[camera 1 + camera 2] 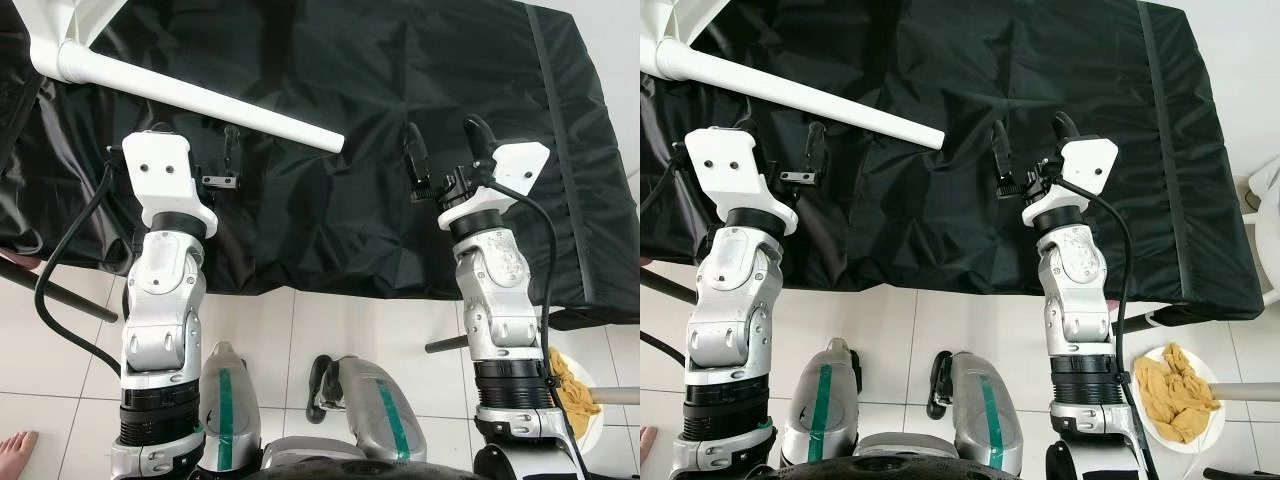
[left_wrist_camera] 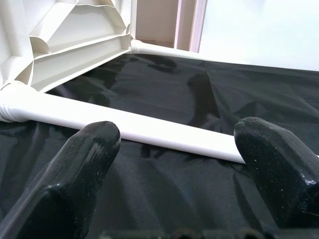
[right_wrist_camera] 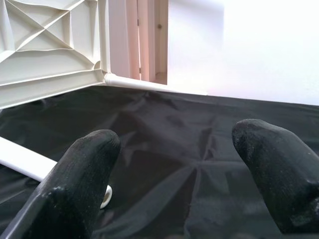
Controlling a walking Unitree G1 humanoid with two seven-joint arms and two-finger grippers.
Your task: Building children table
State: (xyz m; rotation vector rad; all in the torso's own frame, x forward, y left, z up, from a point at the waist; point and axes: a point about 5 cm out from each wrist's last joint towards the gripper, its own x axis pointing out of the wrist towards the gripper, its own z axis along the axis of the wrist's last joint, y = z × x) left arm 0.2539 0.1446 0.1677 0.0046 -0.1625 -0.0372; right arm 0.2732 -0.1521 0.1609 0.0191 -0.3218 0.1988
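A white plastic table top [image 2: 75, 40], ribbed underside showing, lies at the far left of the black-covered work table [image 1: 400, 80]. One white tube leg [image 1: 200, 100] is fitted to it and reaches across the cloth to its free end [image 1: 335, 142]. My left gripper [image 1: 197, 142] hovers open just in front of that leg, which crosses between its fingertips [image 2: 94, 144] in the left wrist view. My right gripper [image 1: 447, 148] is open over bare cloth to the right of the leg's end, holding nothing. A second leg [image 3: 144, 84] runs along the far side.
The black cloth's near edge [image 1: 330, 290] hangs just ahead of my body. On the tiled floor at the right stands a white bowl of yellow cloth [image 1: 1180, 395]. A person's bare foot [image 1: 15, 450] is at the lower left. Dark bars [image 1: 70, 295] jut out under the table's left side.
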